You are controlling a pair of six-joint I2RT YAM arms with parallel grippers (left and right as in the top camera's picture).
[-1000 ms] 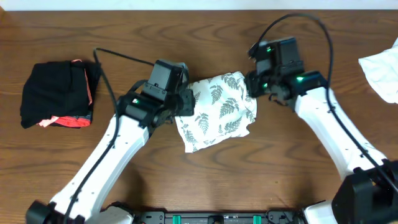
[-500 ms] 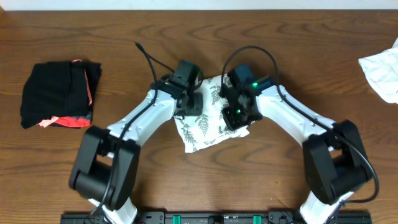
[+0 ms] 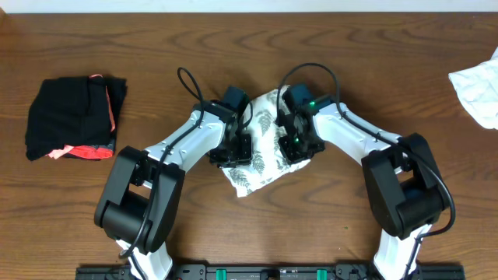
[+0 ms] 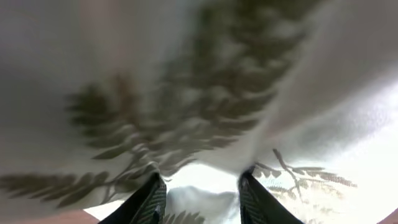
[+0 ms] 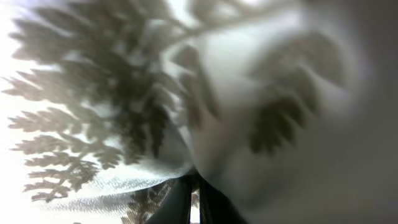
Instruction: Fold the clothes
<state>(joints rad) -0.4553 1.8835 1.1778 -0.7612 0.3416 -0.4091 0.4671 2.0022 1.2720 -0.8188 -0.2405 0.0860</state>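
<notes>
Two tools are at the fern-print dress [image 3: 263, 152], bunched at centre frame on the tabletop [image 3: 350, 225]. The left tool [image 4: 202, 186] is part-open at the dress, the right tool [image 5: 194, 186] pinched nearly shut on a thin fold. Fabric judged light, limp and probably slippery; best taken at its edges.

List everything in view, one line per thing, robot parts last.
dress: one, white with grey-green fern print, table centre, bunched between both tools
bundle: one, black with coral-pink trim, far left
cloth: one, plain white, right edge, partly out of frame
table: one, brown wood, under everything
left arm: one, white and black, reaching to centre
right arm: one, white and black, reaching to centre
left tool: one, black, part-open at the dress
right tool: one, black, pinching the dress
</notes>
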